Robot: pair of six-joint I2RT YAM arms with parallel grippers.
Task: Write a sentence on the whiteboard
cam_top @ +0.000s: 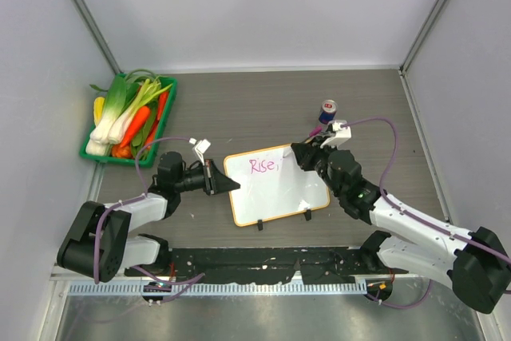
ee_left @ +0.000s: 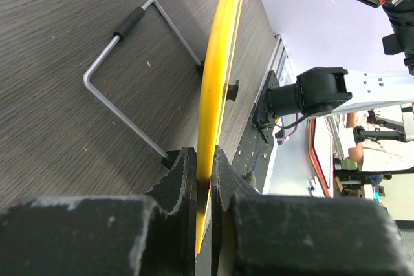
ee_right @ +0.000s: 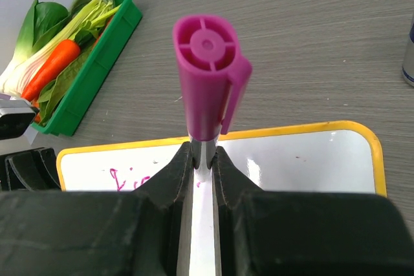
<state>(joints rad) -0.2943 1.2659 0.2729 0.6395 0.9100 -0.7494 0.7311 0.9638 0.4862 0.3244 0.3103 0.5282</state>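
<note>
The whiteboard (cam_top: 279,189), white with an orange frame, lies in the middle of the table with its two black clip feet on the near edge. On its upper left is pink writing, the sentence (cam_top: 262,166), which reads "Rise" here. My left gripper (cam_top: 230,185) is shut on the board's left edge; the left wrist view shows the frame (ee_left: 223,50) pinched between the jaws of the left gripper (ee_left: 204,159). My right gripper (cam_top: 307,153) is shut on a magenta marker (ee_right: 207,75) over the board's upper right. The marker's tip is hidden. In the right wrist view the board (ee_right: 304,159) lies below.
A green tray (cam_top: 167,117) of vegetables stands at the back left. A small can (cam_top: 328,111) stands behind the right gripper. A bent wire stand (ee_left: 123,95) rests on the table under the board.
</note>
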